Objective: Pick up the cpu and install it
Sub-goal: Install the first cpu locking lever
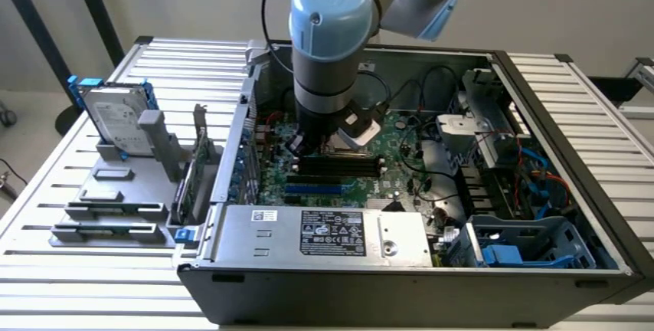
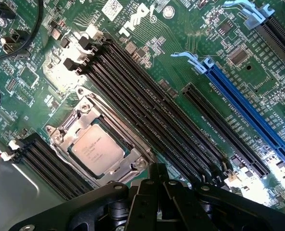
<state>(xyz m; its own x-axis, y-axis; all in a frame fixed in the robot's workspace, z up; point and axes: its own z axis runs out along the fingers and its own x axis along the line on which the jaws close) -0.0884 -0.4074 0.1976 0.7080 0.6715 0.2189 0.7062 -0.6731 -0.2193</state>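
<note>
— Pale walls and a slatted white table [image 1: 61,193] are seen in the exterior view, and the middle of that frame is taken up by an open computer case [image 1: 409,270]. What is seen of the arm?

— A grey and light-blue arm [image 1: 329,40] is lowered from the top centre of the frame, nearly upright, into the case, its lower end placed over the green motherboard [image 1: 399,147]. At the left of the frame a grey rack [image 1: 112,193] is set on the table, and a silver hard drive with blue rails [image 1: 110,116] is stood upright in it.

— Where is the cpu placed relative to the gripper?

— In the wrist view the cpu [image 2: 96,146] is seen at lower left of centre, seated in its metal socket frame [image 2: 80,113] on the board. The gripper [image 2: 157,185] is seen at the bottom centre of that frame, just beside the socket's corner and apart from the chip. The jaws are clenched together and nothing is held between them.

— How is the chip described?

— A small flat square with a dull silver-grey lid is seen, with faint printing that cannot be read. It is laid level, turned diagonally in the frame, between two banks of long black memory slots [image 2: 147,110], with a blue expansion slot [image 2: 248,110] farther toward the right of the frame.
</note>
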